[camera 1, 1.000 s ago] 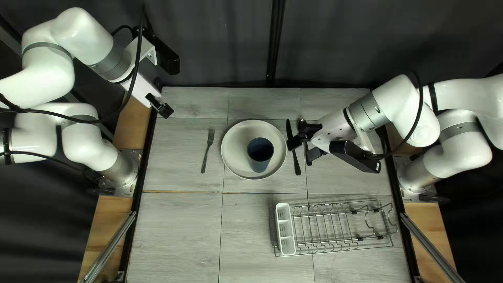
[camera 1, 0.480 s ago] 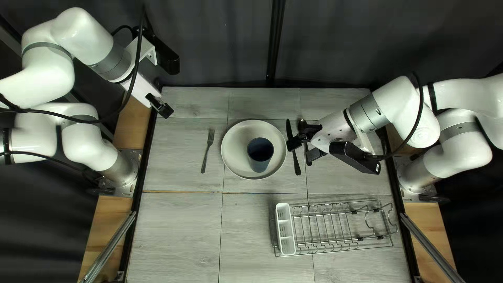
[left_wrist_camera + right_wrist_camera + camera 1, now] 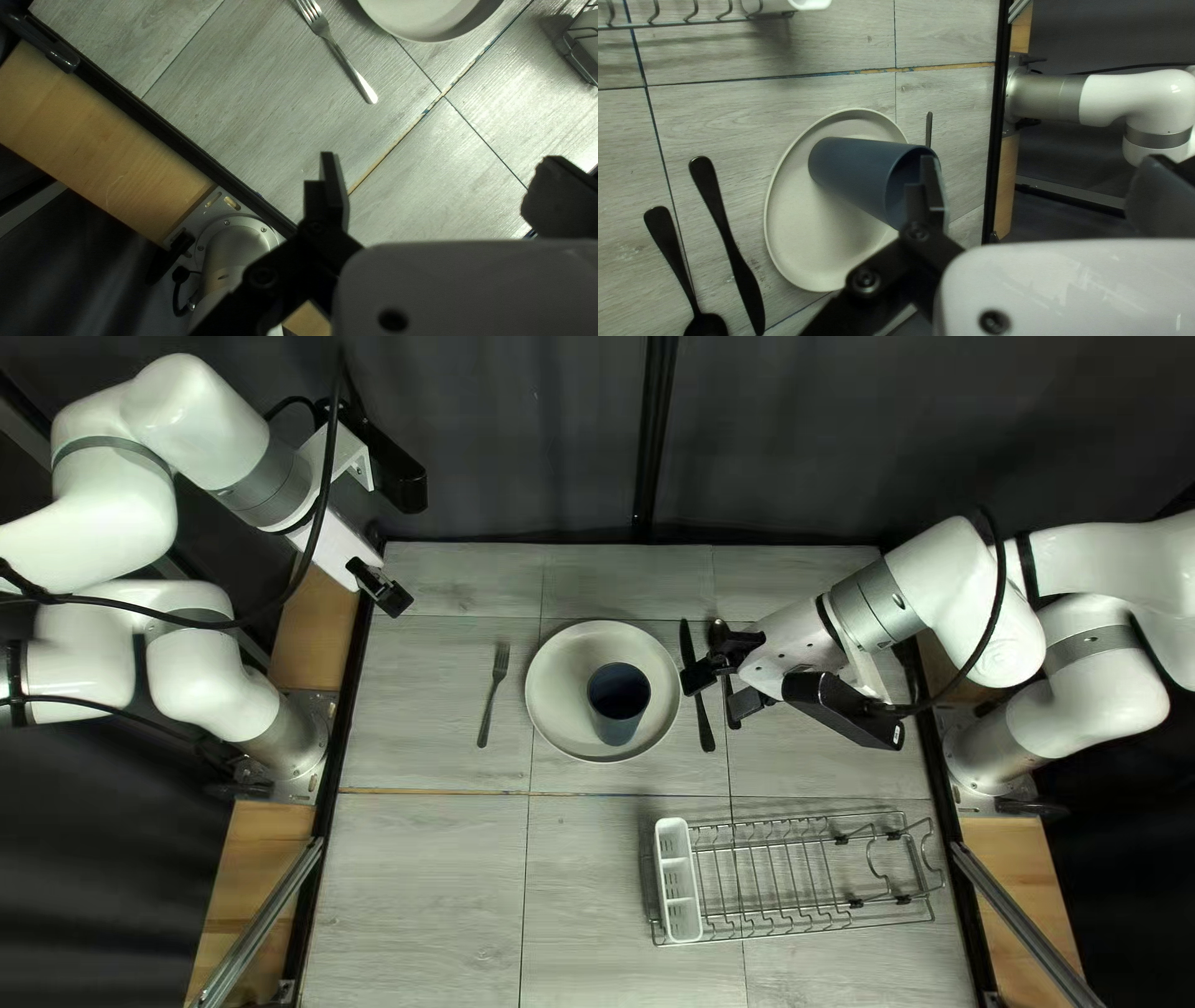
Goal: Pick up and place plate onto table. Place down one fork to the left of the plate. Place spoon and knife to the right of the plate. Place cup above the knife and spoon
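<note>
Right gripper point(image 3: 1036, 177): wide open, holding nothing.
Cup point(image 3: 853, 174): on the plate point(image 3: 803, 249); I think I should grab it next and put it above the knife point(image 3: 746, 280) and spoon point(image 3: 668, 249).
Fork point(image 3: 494, 691): down, left of the plate.
Left gripper point(image 3: 439, 180): wide open, empty.

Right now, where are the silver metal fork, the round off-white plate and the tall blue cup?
Fork point(image 3: 356, 76): left wrist view, on its handle.
Plate point(image 3: 560, 687): top left view, bare surface beside the cup.
Cup point(image 3: 853, 171): right wrist view, outer side wall.
</note>
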`<state>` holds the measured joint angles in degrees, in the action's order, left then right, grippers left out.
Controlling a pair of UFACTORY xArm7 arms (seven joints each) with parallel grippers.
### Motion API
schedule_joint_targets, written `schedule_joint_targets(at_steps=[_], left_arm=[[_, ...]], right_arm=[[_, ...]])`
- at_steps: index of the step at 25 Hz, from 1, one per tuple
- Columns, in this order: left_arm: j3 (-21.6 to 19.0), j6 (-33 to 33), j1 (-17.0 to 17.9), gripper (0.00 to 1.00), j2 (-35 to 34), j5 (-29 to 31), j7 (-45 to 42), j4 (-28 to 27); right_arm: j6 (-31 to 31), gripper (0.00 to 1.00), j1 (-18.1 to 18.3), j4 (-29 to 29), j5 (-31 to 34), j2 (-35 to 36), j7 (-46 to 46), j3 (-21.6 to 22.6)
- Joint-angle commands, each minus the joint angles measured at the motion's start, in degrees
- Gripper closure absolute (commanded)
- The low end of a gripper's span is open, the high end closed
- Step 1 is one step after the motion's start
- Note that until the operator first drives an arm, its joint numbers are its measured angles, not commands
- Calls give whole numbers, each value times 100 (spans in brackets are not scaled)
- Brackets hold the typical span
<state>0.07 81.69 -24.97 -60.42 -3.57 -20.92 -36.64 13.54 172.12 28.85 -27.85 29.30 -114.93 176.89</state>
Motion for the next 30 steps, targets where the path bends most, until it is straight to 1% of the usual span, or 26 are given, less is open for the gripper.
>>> schedule_joint_targets(at_steps=[1, 21, 22, 30], left_arm=[[0, 0, 0, 0, 0, 0, 0, 0], [0, 0, 0, 0, 0, 0, 0, 0], [0, 0, 0, 0, 0, 0, 0, 0], [0, 0, 0, 0, 0, 0, 0, 0]], right_arm=[[-2, 0, 1, -3, -1, 6, 8, 8], [-2, 0, 1, -3, -1, 6, 8, 8], [-28, 0, -40, -32, -33, 89, 76, 85], [-28, 0, -40, -32, -33, 89, 76, 85]])
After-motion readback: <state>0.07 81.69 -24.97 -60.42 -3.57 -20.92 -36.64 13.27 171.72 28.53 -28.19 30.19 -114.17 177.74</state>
